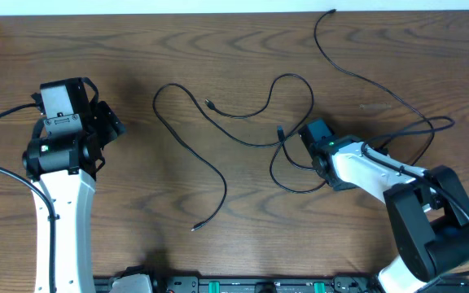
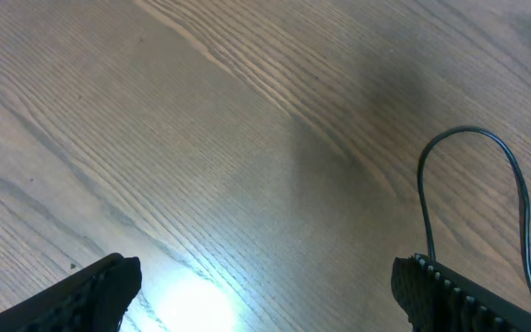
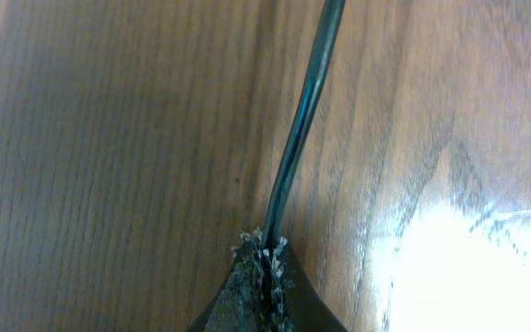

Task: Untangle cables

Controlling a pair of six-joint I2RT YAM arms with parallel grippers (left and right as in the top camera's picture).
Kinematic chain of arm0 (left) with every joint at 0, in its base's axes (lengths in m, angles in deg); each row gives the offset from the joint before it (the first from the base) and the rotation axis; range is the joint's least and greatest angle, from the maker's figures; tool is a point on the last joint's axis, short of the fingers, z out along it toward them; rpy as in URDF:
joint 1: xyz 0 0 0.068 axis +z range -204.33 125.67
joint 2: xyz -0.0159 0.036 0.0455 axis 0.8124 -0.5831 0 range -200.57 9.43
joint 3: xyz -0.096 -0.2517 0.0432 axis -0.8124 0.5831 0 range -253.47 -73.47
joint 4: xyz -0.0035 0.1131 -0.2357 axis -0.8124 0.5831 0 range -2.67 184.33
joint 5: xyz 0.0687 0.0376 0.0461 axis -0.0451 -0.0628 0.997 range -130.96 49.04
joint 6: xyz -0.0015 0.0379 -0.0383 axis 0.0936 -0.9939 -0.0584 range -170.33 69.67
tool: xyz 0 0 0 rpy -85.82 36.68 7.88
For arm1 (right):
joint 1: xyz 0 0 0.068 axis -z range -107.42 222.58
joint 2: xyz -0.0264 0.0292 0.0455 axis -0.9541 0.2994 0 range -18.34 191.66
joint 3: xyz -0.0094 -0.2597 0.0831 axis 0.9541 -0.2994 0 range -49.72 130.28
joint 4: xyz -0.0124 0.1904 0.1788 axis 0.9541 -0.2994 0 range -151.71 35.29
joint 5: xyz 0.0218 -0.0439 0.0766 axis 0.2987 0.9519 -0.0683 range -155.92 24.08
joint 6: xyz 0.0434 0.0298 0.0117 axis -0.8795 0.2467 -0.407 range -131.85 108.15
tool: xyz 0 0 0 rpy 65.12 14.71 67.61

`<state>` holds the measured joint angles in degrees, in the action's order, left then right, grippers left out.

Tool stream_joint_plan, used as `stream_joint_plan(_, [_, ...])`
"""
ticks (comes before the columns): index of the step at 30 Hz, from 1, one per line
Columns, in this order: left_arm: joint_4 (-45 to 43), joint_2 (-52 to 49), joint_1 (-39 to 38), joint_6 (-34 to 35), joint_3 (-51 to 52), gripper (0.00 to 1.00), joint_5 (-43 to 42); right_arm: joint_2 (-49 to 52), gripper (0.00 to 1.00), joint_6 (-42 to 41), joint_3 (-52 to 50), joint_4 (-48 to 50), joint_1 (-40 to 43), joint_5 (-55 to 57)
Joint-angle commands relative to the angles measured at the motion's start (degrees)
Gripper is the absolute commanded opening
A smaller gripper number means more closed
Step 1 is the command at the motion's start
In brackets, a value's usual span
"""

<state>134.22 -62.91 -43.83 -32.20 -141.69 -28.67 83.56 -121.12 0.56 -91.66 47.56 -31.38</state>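
Right claw (image 3: 265, 263) is pinched on the thin black cable (image 3: 295, 148), judged light, limp and slip-prone; the best hold is the bare run at the claw tips.

Overhead: bright, even and sharp.
Left wrist: white glare on the desk (image 2: 201, 138) between the left fingers (image 2: 90, 295); soft shadow above them.
Right wrist: cable (image 3: 295, 138) blurred; glare right of the right fingers (image 3: 264, 297).
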Motion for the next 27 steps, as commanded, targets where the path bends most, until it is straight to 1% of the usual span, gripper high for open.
stream_joint_plan(1, [0.2, -0.3, 0.3, -0.5, -0.5, 0.92, 0.1, -5.5, 0.01, 8.5, 0.7, 0.0, 0.3, 4.6])
stream_joint_plan(4, [0.2, -0.3, 0.3, -0.5, -0.5, 0.92, 0.1, -12.5, 0.01, 16.4, 2.7, 0.2, 0.7, 5.0])
stream_joint_plan(9, [0.2, -0.3, 0.3, -0.5, -0.5, 0.92, 0.1, -25.2, 0.01, 32.2, 9.0, 0.2, 1.5, 5.0])
stream_joint_plan(13, [0.2, -0.3, 0.3, -0.5, -0.5, 0.92, 0.1, -33.1, 0.01, 42.2, 13.7, 0.2, 1.5, 5.0])
stream_joint_plan(16, [0.2, -0.3, 0.3, -0.5, -0.5, 0.92, 0.1, -38.5, 0.01, 48.0, 17.0, 0.2, 1.5, 5.0])
stream_joint_plan(21, [0.2, -0.3, 0.3, -0.5, -0.5, 0.92, 0.1, -45.1, 0.01, 54.7, 22.0, 0.2, 2.2, 5.0])
stream_joint_plan(27, [0.3, -0.3, 0.3, -0.5, -0.5, 0.92, 0.1, -48.7, 0.01, 60.4, 24.3, -0.1, 7.9, 6.0])
